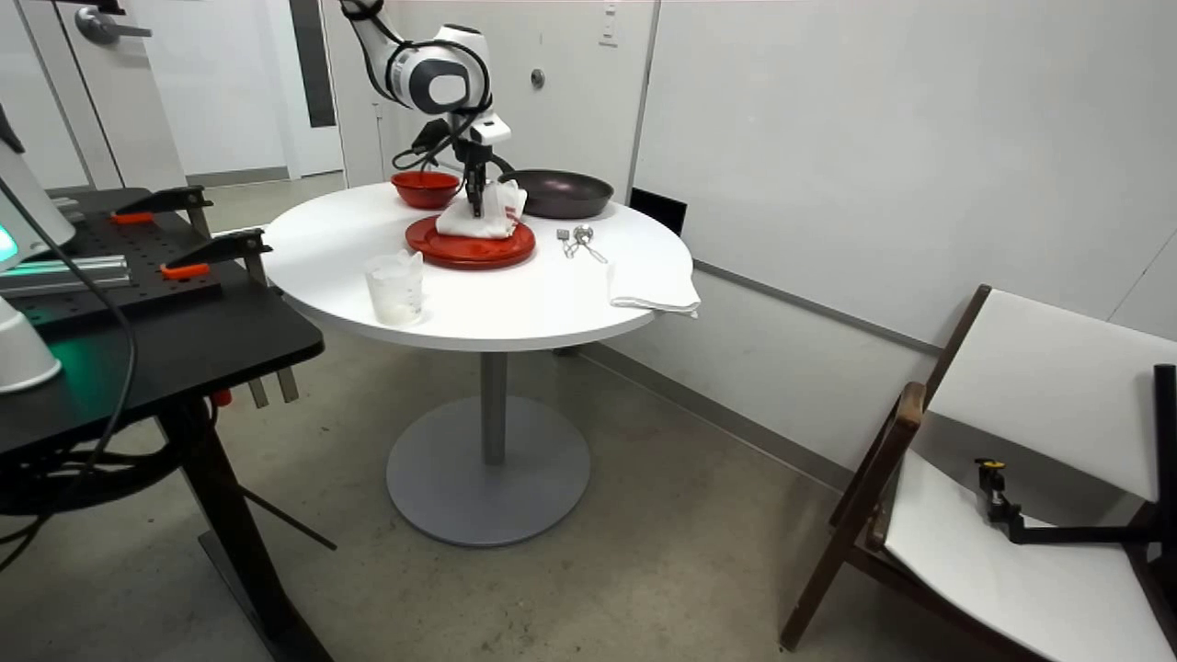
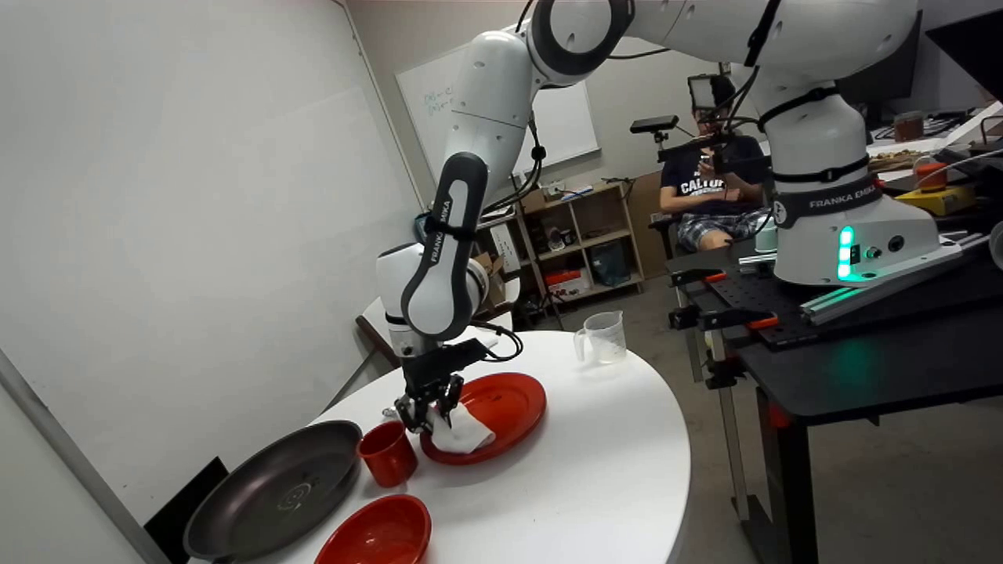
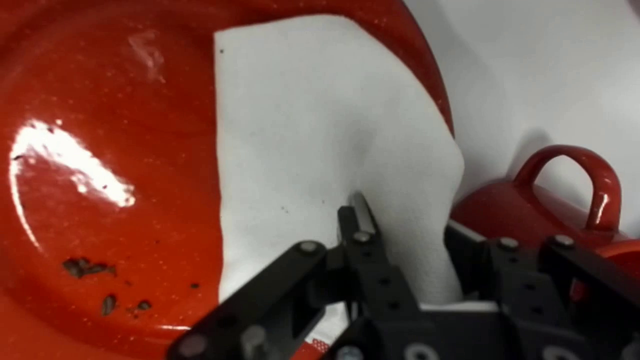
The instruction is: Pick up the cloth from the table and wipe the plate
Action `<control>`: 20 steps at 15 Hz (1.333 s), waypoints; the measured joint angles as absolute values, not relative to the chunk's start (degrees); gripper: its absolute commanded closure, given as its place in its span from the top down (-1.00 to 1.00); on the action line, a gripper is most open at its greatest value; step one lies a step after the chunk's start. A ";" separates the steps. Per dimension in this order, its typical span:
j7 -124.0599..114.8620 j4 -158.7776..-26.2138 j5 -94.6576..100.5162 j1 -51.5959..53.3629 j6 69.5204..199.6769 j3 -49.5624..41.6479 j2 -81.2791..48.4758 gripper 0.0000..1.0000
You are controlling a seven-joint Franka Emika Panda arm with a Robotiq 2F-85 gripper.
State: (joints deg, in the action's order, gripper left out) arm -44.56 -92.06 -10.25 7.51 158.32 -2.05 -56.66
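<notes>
Nearest the lens, along the bottom of the wrist view, the pincer is clenched on the cloth, which is bunched between the jaws and spread over the plate from the middle of the frame to its right rim. The likeliest trouble is the mug, just beside the pincer at lower right: a stroke that way could knock it over. Pressing near the rim could tip or slide the plate on the table, since nothing is seen bracing it. An outward wipe may push the dark crumbs, lower left, over the edge. Only the wrist view makes those plain; an exterior view adds the utensils near mid-frame and a folded napkin to their right. The cloth lies bunched, not flat, beneath the pincer.
</notes>
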 measured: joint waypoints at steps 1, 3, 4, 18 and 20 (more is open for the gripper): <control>-44.44 -92.04 -10.69 7.22 158.14 -2.02 -56.68 -0.88; -44.42 -92.04 -11.27 6.78 157.73 -2.33 -56.74 -0.88; -44.51 -92.04 -11.35 6.77 157.31 -2.91 -56.80 -0.88; -54.08 -92.47 -14.43 5.84 151.74 -7.66 -56.86 -0.88; -56.76 -93.21 -15.70 5.48 151.68 -7.66 -56.56 -0.88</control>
